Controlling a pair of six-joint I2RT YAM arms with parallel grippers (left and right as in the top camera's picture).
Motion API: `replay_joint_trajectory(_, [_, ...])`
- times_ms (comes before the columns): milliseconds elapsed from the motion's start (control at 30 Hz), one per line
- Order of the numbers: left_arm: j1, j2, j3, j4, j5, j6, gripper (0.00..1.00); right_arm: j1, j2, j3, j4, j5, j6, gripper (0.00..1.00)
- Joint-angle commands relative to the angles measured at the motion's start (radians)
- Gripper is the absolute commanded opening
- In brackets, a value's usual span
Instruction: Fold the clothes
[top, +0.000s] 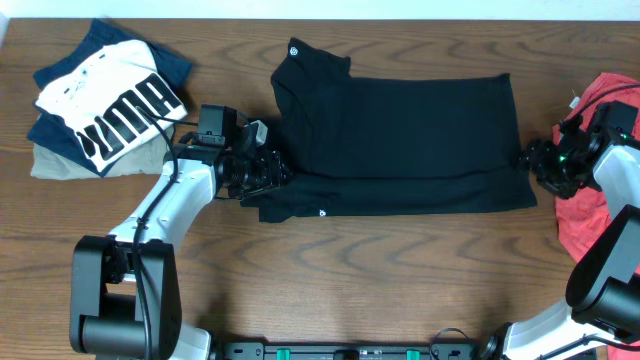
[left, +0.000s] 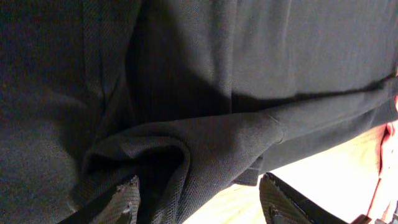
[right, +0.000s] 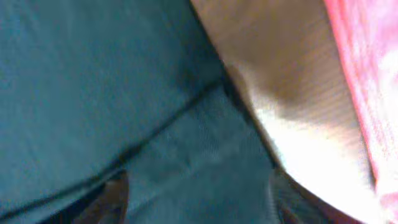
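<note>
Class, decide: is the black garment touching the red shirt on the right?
Apart. The right wrist view shows a strip of bare table between the black garment and the red shirt.

You're at a robot lab station: a left arm (top: 160, 205) and a right arm (top: 612, 250) share one wood-grain surface (top: 380, 275), with a black garment (top: 400, 140) and other shirts (top: 105, 110) laid out.

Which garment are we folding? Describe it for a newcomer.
On the wooden table, look at the middle. The garment spread there is plain black with tiny white logos, unlike the PUMA shirt and the red shirt at the ends.
</note>
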Motion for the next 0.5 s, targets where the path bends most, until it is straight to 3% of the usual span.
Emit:
replay_joint_trajectory(0, [0.003, -0.008, 0.016, -0.004, 0.055, 0.083, 0.59, -0.014, -0.025, 0.014, -0.060, 0.037, 0.009, 0.31])
replay_joint_trajectory(33, [0.001, -0.020, 0.026, -0.003, 0.070, 0.084, 0.58, -0.013, -0.025, 0.011, -0.086, 0.057, 0.010, 0.11])
replay_joint_trajectory(100, [-0.015, -0.047, 0.040, -0.003, 0.076, 0.088, 0.56, -0.013, -0.025, -0.006, -0.107, 0.086, 0.010, 0.03])
replay_joint_trajectory(467, [-0.170, -0.042, 0.040, -0.130, -0.170, 0.110, 0.56, -0.013, -0.025, -0.216, 0.122, 0.095, 0.010, 0.04])
